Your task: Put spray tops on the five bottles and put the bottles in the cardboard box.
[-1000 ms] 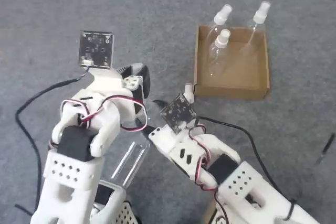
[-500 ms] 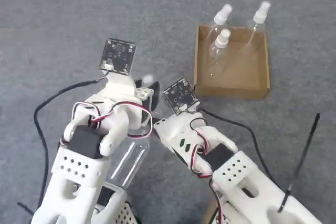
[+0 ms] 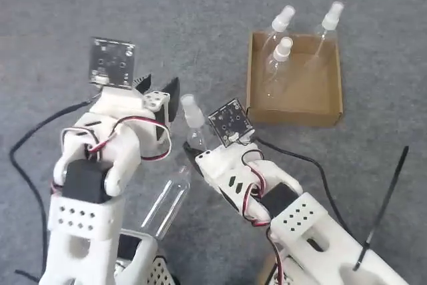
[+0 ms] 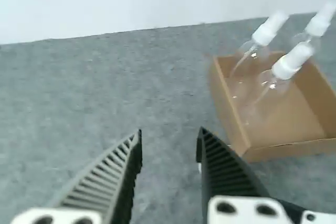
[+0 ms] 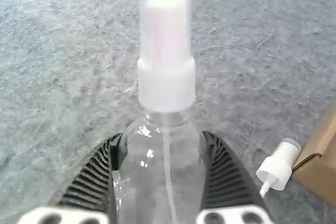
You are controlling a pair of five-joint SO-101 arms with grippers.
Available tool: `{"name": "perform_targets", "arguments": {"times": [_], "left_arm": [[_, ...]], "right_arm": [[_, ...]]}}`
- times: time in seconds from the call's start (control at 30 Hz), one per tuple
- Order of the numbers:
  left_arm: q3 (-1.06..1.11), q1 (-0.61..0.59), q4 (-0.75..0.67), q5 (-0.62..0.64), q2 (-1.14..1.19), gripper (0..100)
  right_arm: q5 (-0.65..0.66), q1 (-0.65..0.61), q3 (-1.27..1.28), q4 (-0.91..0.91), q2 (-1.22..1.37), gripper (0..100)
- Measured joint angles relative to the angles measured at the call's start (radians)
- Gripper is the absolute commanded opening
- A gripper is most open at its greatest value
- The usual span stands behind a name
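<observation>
From above, the right pincer clamps a clear bottle below its fitted spray top, seemingly steadying it. The left pincer gapes empty beside it. Three capped bottles lean in the cardboard box, far right. Left wrist: parted jaws face that box. Right wrist: a loose spray top lies by the box corner. No legible labels.

Clear, glossy plastic bottle with smooth white plastic spray top; the right pincer is ribbed, matt black plastic. Around the matt brown cardboard box, the surface is rough grey cloth, like felt or carpet.
</observation>
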Motion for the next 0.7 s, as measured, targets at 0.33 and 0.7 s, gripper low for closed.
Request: {"name": "perform_targets", "arguments": {"times": [0.33, 0.7], "left_arm": [[0.207, 0.046, -0.13, -0.034, -0.002, 15], [0.137, -0.026, -0.109, -0.057, -0.002, 16]], "right_arm": [[0.0, 0.0, 0.002, 0.0, 0.002, 0.6], [-0.003, 0.002, 0.0, 0.0, -0.002, 0.6]]}}
